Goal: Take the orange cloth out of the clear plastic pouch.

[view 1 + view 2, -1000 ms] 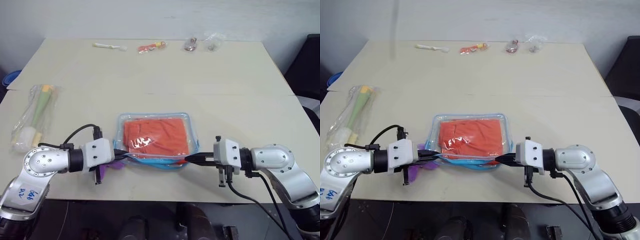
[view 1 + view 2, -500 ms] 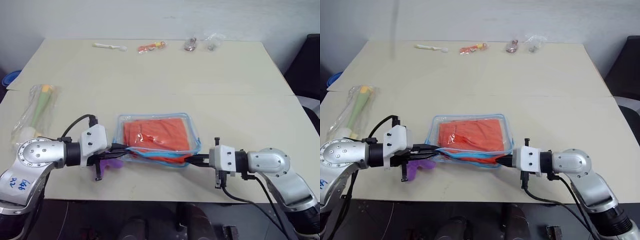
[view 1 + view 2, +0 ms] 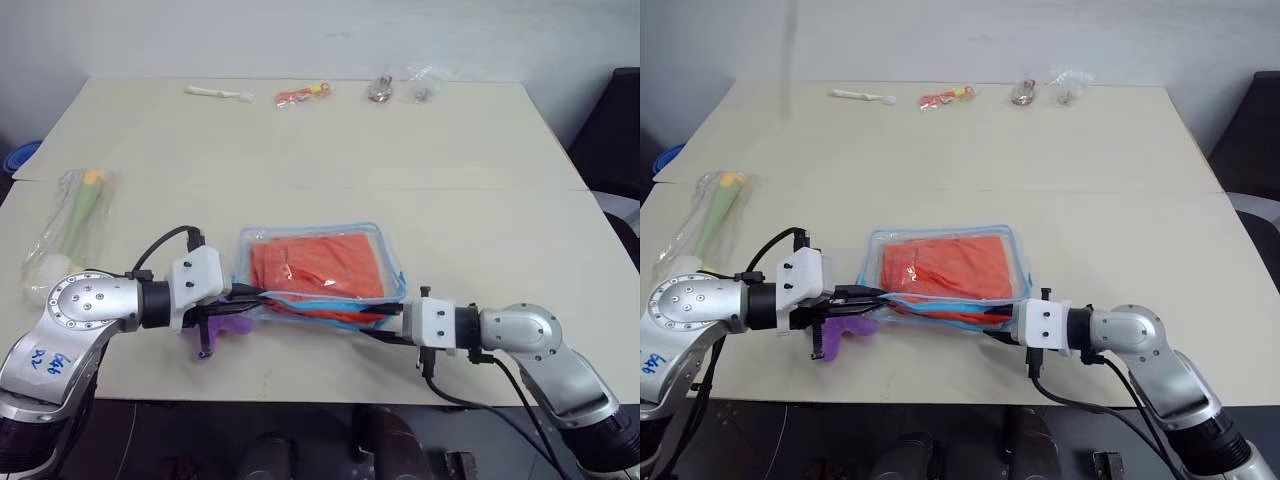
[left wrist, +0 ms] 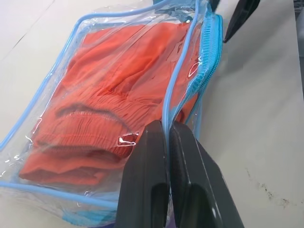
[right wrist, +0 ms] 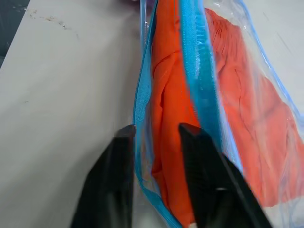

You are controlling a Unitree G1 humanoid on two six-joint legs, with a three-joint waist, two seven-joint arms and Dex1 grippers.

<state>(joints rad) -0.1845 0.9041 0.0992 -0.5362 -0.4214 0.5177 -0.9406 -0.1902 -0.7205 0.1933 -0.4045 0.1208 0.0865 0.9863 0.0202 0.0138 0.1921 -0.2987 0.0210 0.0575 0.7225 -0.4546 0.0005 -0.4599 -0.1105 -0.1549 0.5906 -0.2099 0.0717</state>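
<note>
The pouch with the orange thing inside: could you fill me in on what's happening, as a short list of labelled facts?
Pouch: clear plastic pouch, blue zipper trim, near the table's front edge, mouth toward the robot
Contents: orange cloth, folded, not yet out
Left gripper: shut on the pouch's upper blue edge
Right gripper: fingers apart at the pouch's open mouth, one finger outside the lower blue edge, the other over the cloth
Nearby: purple object beside the left gripper

A beige table (image 3: 470,180) carries a bagged brush (image 3: 68,235) and small packets (image 3: 303,94).
</note>
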